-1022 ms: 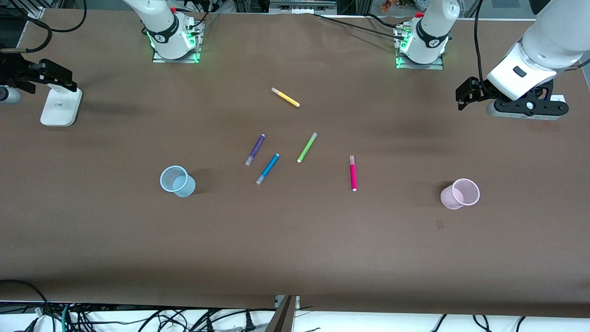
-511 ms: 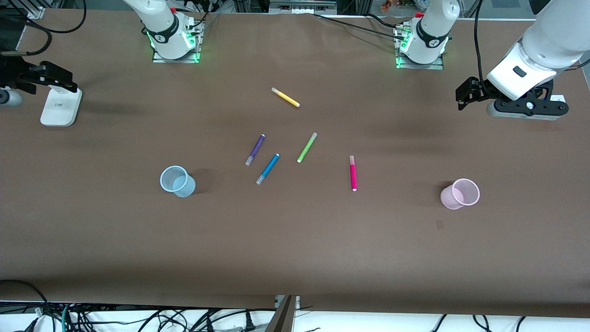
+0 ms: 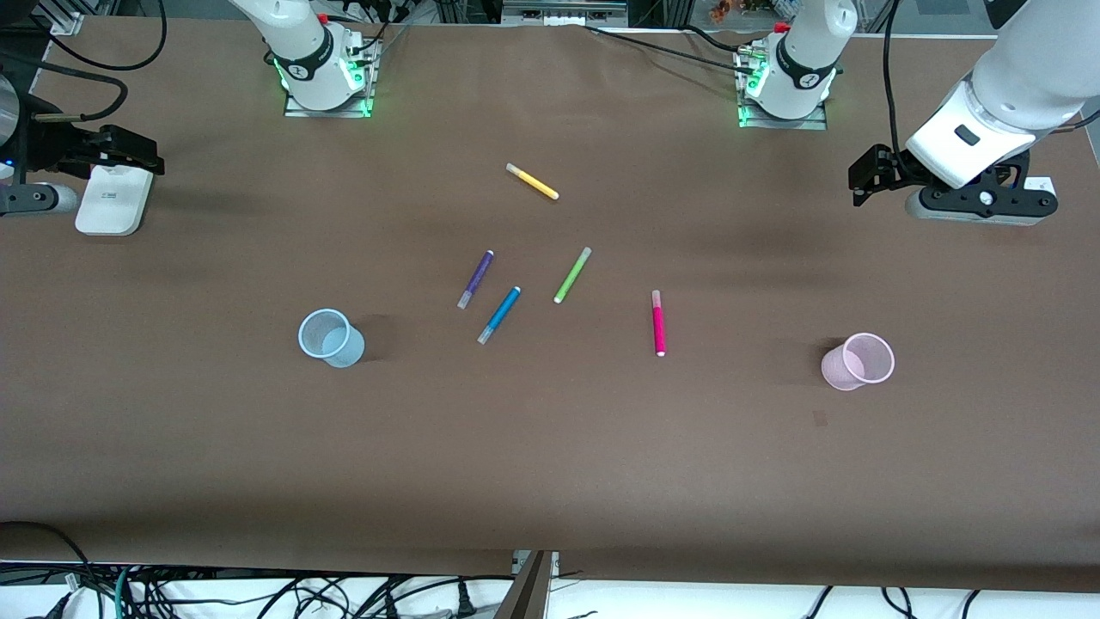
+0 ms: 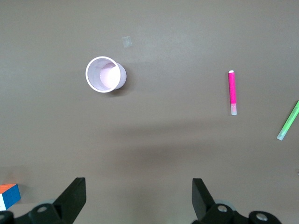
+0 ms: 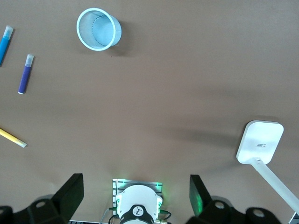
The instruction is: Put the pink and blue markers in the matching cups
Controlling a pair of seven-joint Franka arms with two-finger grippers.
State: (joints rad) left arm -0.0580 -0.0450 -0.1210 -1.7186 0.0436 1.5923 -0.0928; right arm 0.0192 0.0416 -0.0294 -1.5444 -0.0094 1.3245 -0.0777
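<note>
The pink marker (image 3: 658, 323) lies near the table's middle, and the blue marker (image 3: 499, 315) lies beside it toward the right arm's end. The pale blue cup (image 3: 330, 338) and the pale pink cup (image 3: 858, 361) stand upright and empty. My left gripper (image 3: 864, 177) is open, high over the left arm's end of the table. Its wrist view shows the pink cup (image 4: 105, 74) and the pink marker (image 4: 232, 92) well off from its gripper (image 4: 138, 196). My right gripper (image 3: 129, 151) is open over the right arm's end. Its wrist view shows the blue cup (image 5: 97, 29) and the blue marker (image 5: 3, 44).
A purple marker (image 3: 475, 278), a green marker (image 3: 572, 274) and a yellow marker (image 3: 532, 181) lie farther from the front camera than the blue one. A white stand (image 3: 112, 198) sits under the right gripper. A small colourful cube (image 3: 980, 203) sits by the left gripper.
The right gripper has shifted slightly toward the table's middle. The left arm has barely moved. Markers and cups are where they were.
</note>
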